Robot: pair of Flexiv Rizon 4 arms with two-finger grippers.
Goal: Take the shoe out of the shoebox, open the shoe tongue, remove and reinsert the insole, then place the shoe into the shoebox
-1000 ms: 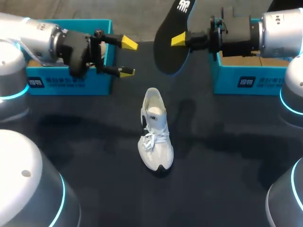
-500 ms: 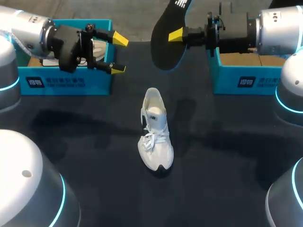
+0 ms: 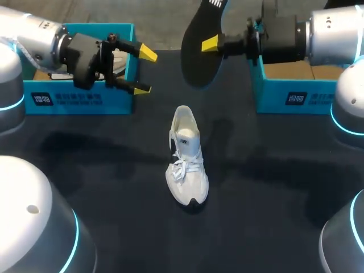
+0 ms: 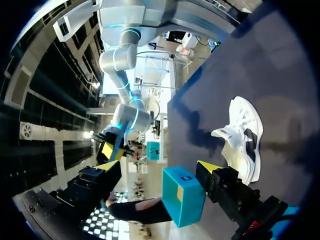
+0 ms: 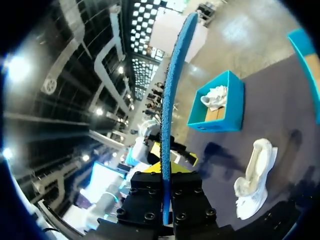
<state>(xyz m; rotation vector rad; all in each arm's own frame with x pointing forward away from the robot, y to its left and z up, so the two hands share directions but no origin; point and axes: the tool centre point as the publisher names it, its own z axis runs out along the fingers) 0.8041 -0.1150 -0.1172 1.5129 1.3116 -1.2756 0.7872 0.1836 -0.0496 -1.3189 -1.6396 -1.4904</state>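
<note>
Closest to us, the white sneaker [image 3: 186, 165] sits upright on its sole in the middle of the dark table [image 3: 273, 193]. Its toe points toward the robot and its heel toward the far edge. The laces are loose and the mouth gapes; it's out of its box and nothing is touching it.

A little farther back on the left, the left gripper [image 3: 144, 71] hangs by the inner end of the left shoebox [image 3: 85, 98], fingers spread wide with nothing between them (a free hand, I'd say, parked where it can come in and steady the shoe).

Across from it, the right gripper [image 3: 211, 44] has its fingers pressed onto the black insole [image 3: 199, 54]. It pinches the insole about halfway along and holds it on end above the table, beyond the heel. The right wrist view shows it edge-on, blue underside, rising straight from between the tips. Held high and clear like that, it reads as removal done and reinsertion to come: the insole must tip toe-first into that opening.

Farthest back, the right shoebox [image 3: 296, 94] waits at the right, and the left one holds a second white shoe [image 3: 118, 58].
</note>
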